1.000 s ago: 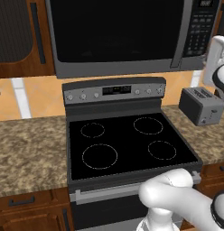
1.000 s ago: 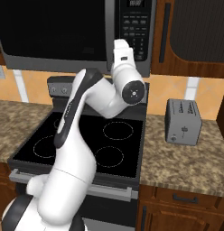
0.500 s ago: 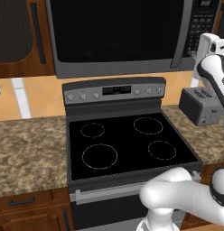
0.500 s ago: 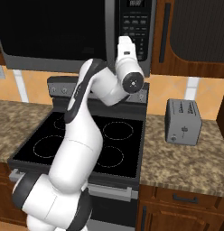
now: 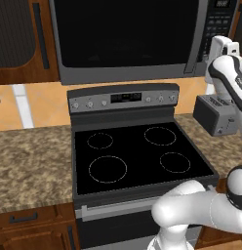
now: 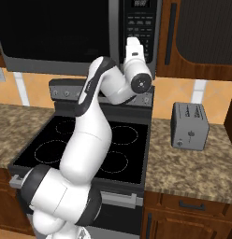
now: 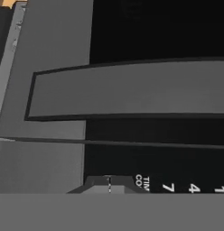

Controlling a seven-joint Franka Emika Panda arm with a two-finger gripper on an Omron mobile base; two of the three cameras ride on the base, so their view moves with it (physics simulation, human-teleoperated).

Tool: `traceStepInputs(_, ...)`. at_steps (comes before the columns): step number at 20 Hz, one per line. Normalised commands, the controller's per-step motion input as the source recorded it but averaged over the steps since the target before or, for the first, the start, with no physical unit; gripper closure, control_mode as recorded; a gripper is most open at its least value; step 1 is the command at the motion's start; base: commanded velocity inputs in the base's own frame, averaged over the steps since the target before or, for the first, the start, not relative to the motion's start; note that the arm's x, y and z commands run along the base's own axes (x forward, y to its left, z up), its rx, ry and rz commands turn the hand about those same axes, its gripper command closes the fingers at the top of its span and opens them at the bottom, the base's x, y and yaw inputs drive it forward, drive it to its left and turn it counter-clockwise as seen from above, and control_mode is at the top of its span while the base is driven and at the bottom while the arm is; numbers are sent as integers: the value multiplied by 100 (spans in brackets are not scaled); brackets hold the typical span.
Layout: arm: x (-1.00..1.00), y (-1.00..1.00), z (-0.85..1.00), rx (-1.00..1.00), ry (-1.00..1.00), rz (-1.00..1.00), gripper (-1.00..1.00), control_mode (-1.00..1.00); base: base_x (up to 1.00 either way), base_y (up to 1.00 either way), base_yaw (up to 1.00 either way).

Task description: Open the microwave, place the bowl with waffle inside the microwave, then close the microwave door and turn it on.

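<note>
The microwave (image 5: 128, 39) (image 6: 57, 32) hangs above the stove with the microwave door (image 5: 123, 34) shut. Its long grey handle bar (image 5: 193, 41) (image 6: 114, 32) (image 7: 132, 90) runs beside the keypad panel (image 5: 218, 24) (image 6: 139, 21). My gripper (image 6: 132, 41) (image 5: 221, 45) (image 7: 109, 184) is shut with nothing in it, and points at the lower keypad, very close to it. In the hand view the fingertips sit together just below the handle bar, beside the keys 7, 4 and 1. The bowl with waffle is out of view.
A grey two-slot toaster (image 5: 215, 114) (image 6: 189, 125) stands on the granite counter (image 6: 192, 163) right of the black glass-top stove (image 5: 137, 156) (image 6: 90, 144). Wooden cabinets (image 6: 202, 32) flank the microwave. My arm arches over the stove.
The hand has moved in closer to the keypad panel, and the elbow has swung up. The gripper stayed shut.
</note>
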Motion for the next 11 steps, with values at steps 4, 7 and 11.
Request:
traceStepInputs(4,29,-26,-16,0,-2,-3,100,-100,0,0,0)
traceStepInputs(7,-55,-54,5,0,-5,-2,100,-100,0,0,0)
traceStepInputs(11,-98,-51,27,-3,0,0,100,-100,0,0,0)
